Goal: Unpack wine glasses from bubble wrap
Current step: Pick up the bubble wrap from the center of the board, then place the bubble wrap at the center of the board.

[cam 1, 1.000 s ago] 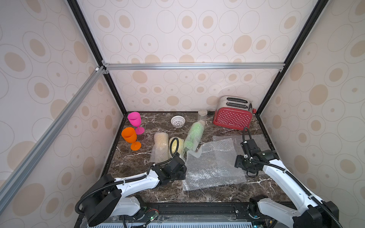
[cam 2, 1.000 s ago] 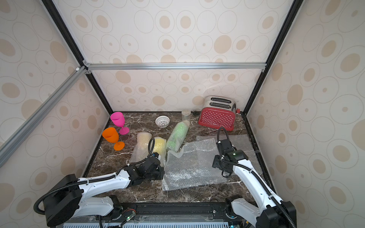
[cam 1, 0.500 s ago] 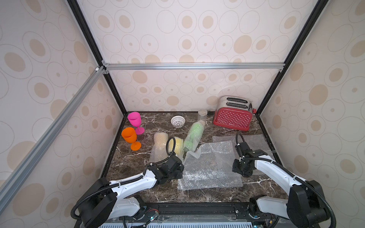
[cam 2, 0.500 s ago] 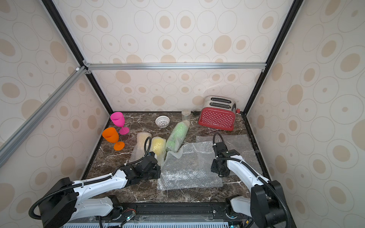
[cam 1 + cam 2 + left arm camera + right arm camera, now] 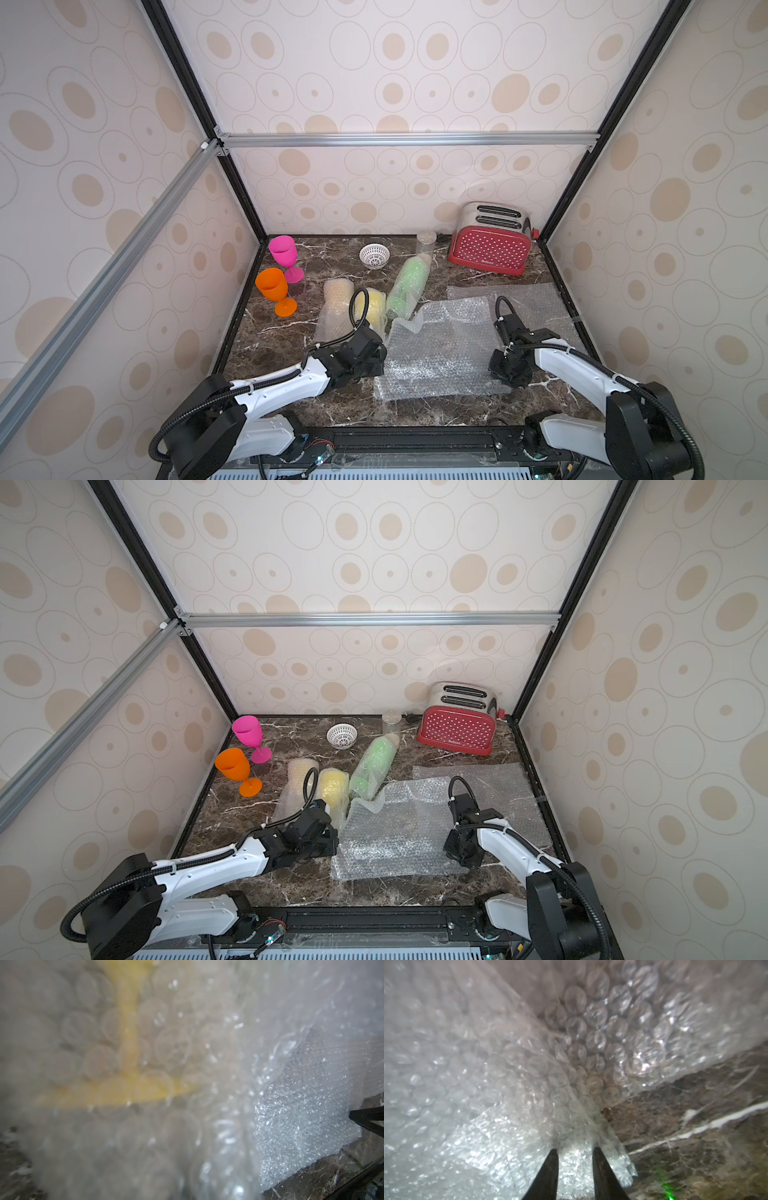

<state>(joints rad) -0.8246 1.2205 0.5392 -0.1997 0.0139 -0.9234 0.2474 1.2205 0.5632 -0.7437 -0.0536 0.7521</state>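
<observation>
Pink and orange wine glasses stand bare at the left. Three bubble wrap rolls lie mid-table, holding a green glass, a yellow one and a pale amber one. A flat bubble wrap sheet lies in front of them. My left gripper sits at that sheet's left edge, shut on wrap that covers its camera; a yellow stem shows through. My right gripper straddles the sheet's right corner with a narrow gap between its fingers.
A second flat sheet lies at the right, by the wall. A red toaster, a clear jar and a white lattice bowl stand along the back. The enclosure walls close in on both sides.
My right gripper came forward and left to the sheet's right corner and its jaws narrowed around it. The sheet shifted slightly left. The left gripper hardly moved.
</observation>
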